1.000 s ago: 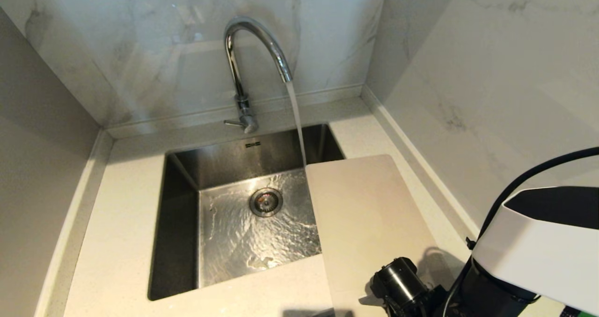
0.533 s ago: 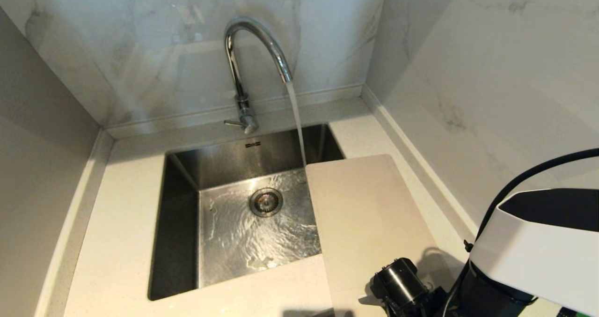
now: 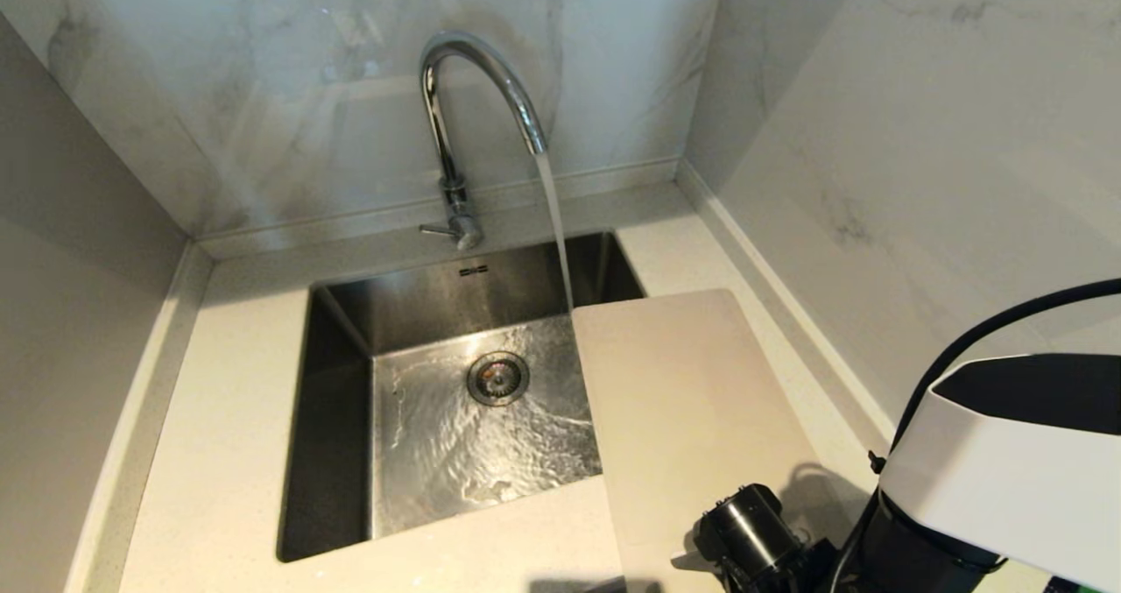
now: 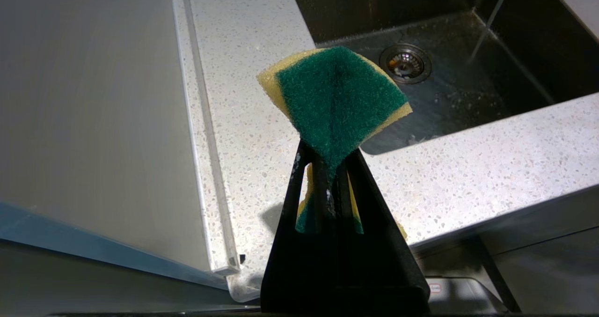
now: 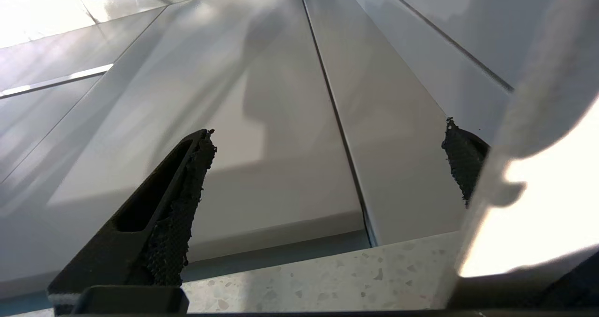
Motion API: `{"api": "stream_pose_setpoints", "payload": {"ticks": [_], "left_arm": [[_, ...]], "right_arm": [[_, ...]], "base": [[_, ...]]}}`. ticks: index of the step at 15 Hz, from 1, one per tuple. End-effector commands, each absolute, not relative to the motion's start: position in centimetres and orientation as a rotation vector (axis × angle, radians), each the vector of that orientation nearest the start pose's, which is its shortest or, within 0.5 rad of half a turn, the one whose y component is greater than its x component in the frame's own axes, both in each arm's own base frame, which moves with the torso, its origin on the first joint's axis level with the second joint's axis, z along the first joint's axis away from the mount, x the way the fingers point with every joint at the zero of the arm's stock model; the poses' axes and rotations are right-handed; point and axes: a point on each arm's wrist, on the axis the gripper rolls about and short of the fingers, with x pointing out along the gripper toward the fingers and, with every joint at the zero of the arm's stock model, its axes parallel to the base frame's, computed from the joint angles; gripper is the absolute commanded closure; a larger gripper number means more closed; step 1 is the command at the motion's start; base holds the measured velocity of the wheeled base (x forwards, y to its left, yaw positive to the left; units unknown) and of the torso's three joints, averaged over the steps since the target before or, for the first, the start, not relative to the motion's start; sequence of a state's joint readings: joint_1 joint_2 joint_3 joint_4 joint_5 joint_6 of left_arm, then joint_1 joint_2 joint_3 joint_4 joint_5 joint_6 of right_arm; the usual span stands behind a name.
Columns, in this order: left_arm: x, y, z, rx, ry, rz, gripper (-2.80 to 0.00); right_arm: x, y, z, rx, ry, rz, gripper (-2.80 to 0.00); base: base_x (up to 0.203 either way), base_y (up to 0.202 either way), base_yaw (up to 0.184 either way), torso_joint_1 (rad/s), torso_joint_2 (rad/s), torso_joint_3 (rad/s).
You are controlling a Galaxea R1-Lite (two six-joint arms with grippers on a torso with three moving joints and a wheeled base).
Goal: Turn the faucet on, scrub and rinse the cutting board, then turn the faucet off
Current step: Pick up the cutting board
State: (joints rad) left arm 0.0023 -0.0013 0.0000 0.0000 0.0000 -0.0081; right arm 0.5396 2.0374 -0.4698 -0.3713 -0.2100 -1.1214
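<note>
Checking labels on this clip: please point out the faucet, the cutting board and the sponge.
faucet [image 3: 480, 72], head view, on the arched chrome spout.
cutting board [image 3: 692, 409], head view, on its bare flat face beside the sink.
sponge [image 4: 334, 92], left wrist view, on its green scouring side above the fingers.

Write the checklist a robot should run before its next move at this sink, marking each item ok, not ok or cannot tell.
1. Water running from the faucet: ok, a stream falls into the sink.
2. Board under the stream: not ok, it lies flat over the sink's right edge and the stream falls just past its far left corner.
3. Sponge held: ok, the left gripper is shut on it, near the counter's front edge.
4. Right gripper ready to grasp: ok, open and empty.
5. Right gripper lined up with the board: cannot tell, its camera shows mostly wall.
</note>
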Motion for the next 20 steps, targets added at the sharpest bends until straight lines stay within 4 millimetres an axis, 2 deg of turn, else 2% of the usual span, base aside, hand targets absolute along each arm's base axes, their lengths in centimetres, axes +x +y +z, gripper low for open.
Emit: {"api": "stream_pose_setpoints", "payload": {"ticks": [1, 5, 6, 18, 20], "left_arm": [[-2.28, -0.01, 7.50, -0.008, 0.000, 0.003, 0.00], [-2.27, 0.00, 7.50, -0.009, 0.001, 0.002, 0.00], [-2.27, -0.01, 7.51, -0.009, 0.002, 0.003, 0.00], [-2.28, -0.01, 7.50, -0.009, 0.000, 0.004, 0.00], [-2.27, 0.00, 7.50, -0.009, 0.001, 0.003, 0.00]], "right_arm": [[21.51, 12.34, -0.27, -1.426, 0.871, 0.925, -2.80], [21.52, 12.35, -0.30, -1.427, 0.872, 0.923, -2.80], [21.52, 12.34, -0.30, -1.429, 0.872, 0.922, 0.00], [21.37, 12.28, -0.17, -1.443, 0.876, 0.904, 0.00], [21.10, 12.09, 0.65, -1.445, 0.856, 0.882, 0.00]], "base": [[0.000, 0.000, 0.000, 0.000, 0.00, 0.000], [0.000, 0.000, 0.000, 0.000, 0.00, 0.000], [0.000, 0.000, 0.000, 0.000, 0.00, 0.000], [0.000, 0.000, 0.000, 0.000, 0.00, 0.000], [0.000, 0.000, 0.000, 0.000, 0.00, 0.000]]}}
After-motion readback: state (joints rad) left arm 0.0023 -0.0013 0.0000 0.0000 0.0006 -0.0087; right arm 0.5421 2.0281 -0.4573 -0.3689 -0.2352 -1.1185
